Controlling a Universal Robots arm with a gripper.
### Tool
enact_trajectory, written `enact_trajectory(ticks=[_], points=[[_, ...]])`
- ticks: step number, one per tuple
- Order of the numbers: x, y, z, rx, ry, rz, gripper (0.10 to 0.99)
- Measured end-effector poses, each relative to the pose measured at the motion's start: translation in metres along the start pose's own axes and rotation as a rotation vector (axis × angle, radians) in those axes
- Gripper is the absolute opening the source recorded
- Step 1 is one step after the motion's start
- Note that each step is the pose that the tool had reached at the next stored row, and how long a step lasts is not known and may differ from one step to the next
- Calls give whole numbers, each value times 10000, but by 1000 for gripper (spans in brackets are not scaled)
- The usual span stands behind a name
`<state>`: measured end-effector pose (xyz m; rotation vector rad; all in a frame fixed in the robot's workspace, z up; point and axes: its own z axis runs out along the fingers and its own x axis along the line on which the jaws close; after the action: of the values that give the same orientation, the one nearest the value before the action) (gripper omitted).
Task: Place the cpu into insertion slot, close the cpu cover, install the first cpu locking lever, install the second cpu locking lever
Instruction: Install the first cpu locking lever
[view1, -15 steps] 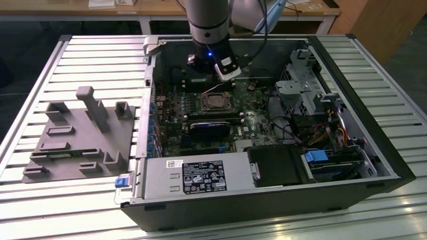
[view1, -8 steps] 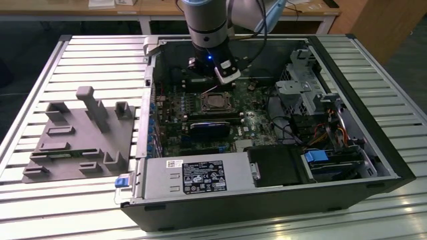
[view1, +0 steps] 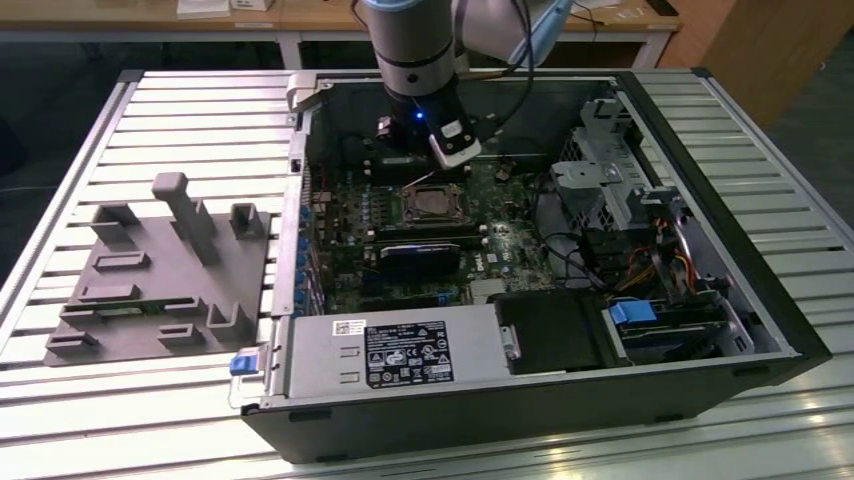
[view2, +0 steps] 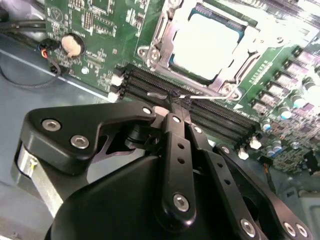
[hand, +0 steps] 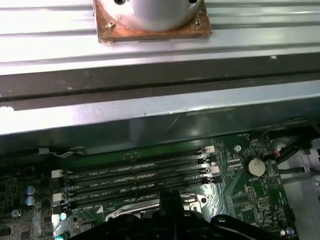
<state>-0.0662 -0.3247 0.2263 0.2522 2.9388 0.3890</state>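
Observation:
The cpu (view2: 207, 42) lies silvery in the insertion slot (view2: 150, 50) on the green board. The cpu cover (view2: 162, 32) lies flat as a metal frame around it. In the exterior view the cpu (view1: 430, 204) sits mid-board, with my gripper (view1: 451, 150) just behind it, low over the board. In the second wrist view my gripper (view2: 176, 102) is shut, its black fingers pinching a thin wire locking lever (view2: 156, 93) beside the socket, above the memory slots. The gripper (hand: 170, 202) also shows in the first wrist view.
Black memory slots (hand: 135, 175) run beside the socket, with a coin battery (hand: 255, 166) past their end. The case wall (view1: 300, 200) rises close by. A power-supply box (view1: 387, 355), a drive cage (view1: 614, 180) and cables crowd the case. A grey fixture (view1: 160, 270) lies at the exterior view's left.

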Motion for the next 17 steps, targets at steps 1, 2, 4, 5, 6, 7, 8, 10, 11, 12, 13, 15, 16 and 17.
enact_trajectory(ticks=[1,2,4,5,6,7,8,10,11,12,13,15,16,17], points=[[1,1,5,71,-15,-13,102],[2,2,11,93,-26,-18,102],[5,5,20,93,-33,-20,102],[6,7,25,94,-34,-21,102],[8,11,30,97,-33,-21,102],[10,16,36,96,-33,-20,102],[12,20,43,94,-34,-21,102],[15,27,56,94,-36,-19,102],[16,30,61,98,-37,-12,102],[18,33,65,105,-41,1,102],[19,38,70,115,-47,17,102],[23,52,81,149,-59,39,102],[26,59,87,176,-68,44,102],[28,66,95,222,-85,42,102]])
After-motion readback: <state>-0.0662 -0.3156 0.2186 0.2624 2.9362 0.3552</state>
